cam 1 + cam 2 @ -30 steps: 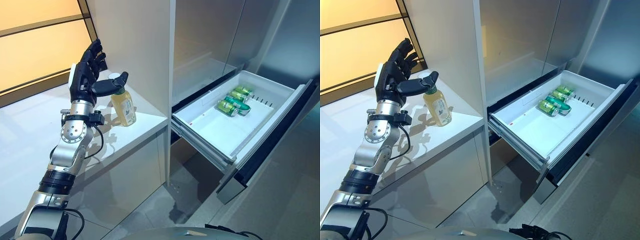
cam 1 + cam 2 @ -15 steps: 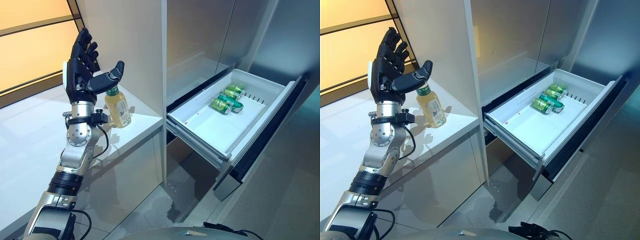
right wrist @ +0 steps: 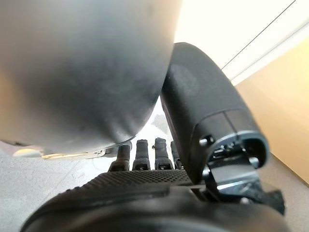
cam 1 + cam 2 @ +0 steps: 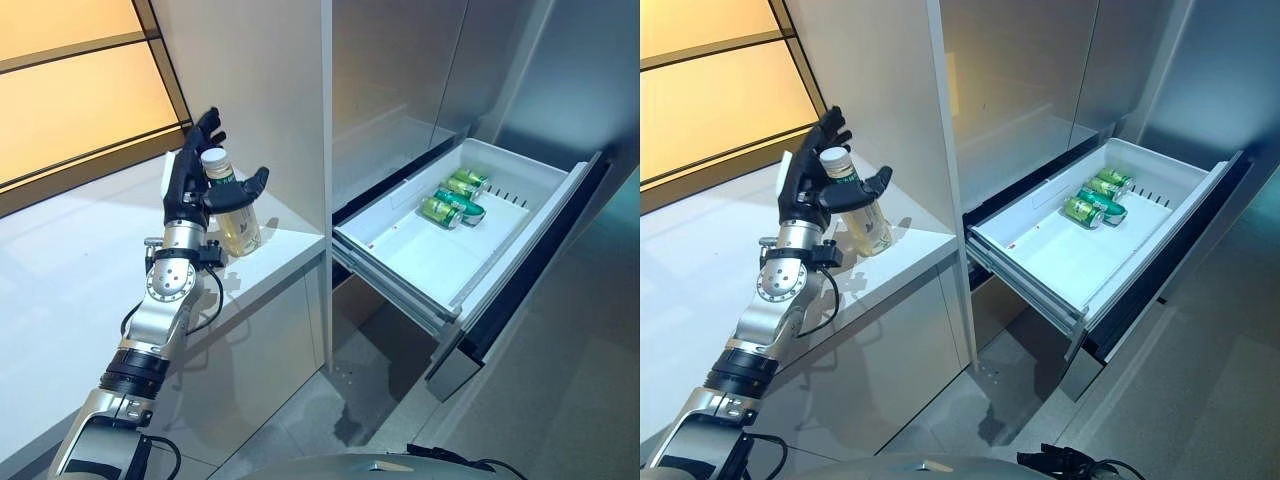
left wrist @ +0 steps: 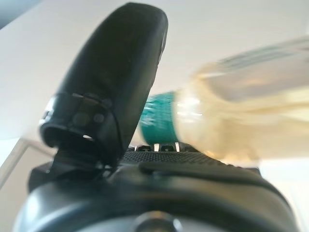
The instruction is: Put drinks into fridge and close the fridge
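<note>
The clear plastic bottle of pale yellow drink with a white cap and green label (image 4: 238,212) stands upright on the white bench (image 4: 70,270), just beside the tall white fridge side panel (image 4: 270,100); the dark left hand (image 4: 196,182) is around it, fingers (image 4: 205,135) straight and spread behind the bottle's neck, thumb (image 4: 245,188) across its front, not yet closed (the left wrist view shows the bottle between thumb and palm). To the right of the bottle, the white pull-out fridge drawer (image 4: 420,262) stands open, with green drink cans (image 4: 450,200) at its far end. The right hand (image 3: 145,159) shows only in its own wrist view, fingers relaxed, holding nothing. Judging from this, the grasp should close squarely round the bottle's body below the neck; lift straight up, clear of the panel, before swinging over the drawer.
</note>
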Robot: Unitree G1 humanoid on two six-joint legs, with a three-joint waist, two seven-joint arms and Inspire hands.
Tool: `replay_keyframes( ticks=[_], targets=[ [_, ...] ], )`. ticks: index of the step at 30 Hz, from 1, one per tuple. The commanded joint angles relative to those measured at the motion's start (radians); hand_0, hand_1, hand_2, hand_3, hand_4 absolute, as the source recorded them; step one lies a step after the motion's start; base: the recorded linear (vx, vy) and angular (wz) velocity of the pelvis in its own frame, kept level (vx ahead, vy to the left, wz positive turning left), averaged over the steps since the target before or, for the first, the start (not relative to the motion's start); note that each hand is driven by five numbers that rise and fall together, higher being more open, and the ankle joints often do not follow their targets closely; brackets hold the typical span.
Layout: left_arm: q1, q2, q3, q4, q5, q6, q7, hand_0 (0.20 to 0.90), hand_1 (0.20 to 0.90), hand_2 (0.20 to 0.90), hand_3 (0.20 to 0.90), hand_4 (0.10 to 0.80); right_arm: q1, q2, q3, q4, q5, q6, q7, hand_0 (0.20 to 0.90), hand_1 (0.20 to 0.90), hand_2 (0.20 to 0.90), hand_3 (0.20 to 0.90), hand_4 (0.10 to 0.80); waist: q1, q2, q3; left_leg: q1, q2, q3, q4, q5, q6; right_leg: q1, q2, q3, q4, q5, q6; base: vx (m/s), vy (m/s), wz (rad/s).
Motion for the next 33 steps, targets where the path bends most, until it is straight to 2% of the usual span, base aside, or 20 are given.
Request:
replay_keyframes(
  ticks=[1,10,33],
  targets=[
    [-0.094,0.023,0.024,0.001,0.053,-0.054,0.016,0.9,0.9,0.9,0.9,0.8,0.013,-0.026,0.005,0.018,-0.042,0.027,0.025,0.9,0.9,0.9,0.9,0.8,0.002,0.025,-0.005,0.021,-0.025,0.033,0.03,-0.144,0.028,-0.081,0.034,-0.021,0.114,-0.065,0.054,0.0,0.0,0.0],
    [-0.08,0.004,0.032,0.05,0.084,-0.075,0.091,0.9,0.9,0.9,0.9,0.8,0.016,-0.025,0.004,0.005,-0.04,0.035,0.019,0.9,0.9,0.9,0.9,0.8,0.002,0.021,0.0,0.018,-0.025,0.034,0.035,-0.144,0.027,-0.082,0.034,-0.022,0.115,-0.064,0.053,0.0,0.0,0.0],
    [-0.066,-0.048,-0.002,0.102,-0.01,-0.024,0.06,0.9,0.9,0.9,0.9,0.8,0.017,-0.025,-0.001,-0.004,-0.049,0.046,0.019,0.9,0.9,0.9,0.9,0.8,-0.003,0.019,0.005,0.017,-0.025,0.041,0.041,-0.147,0.028,-0.083,0.034,-0.019,0.118,-0.064,0.056,0.0,0.0,0.0]
  ],
)
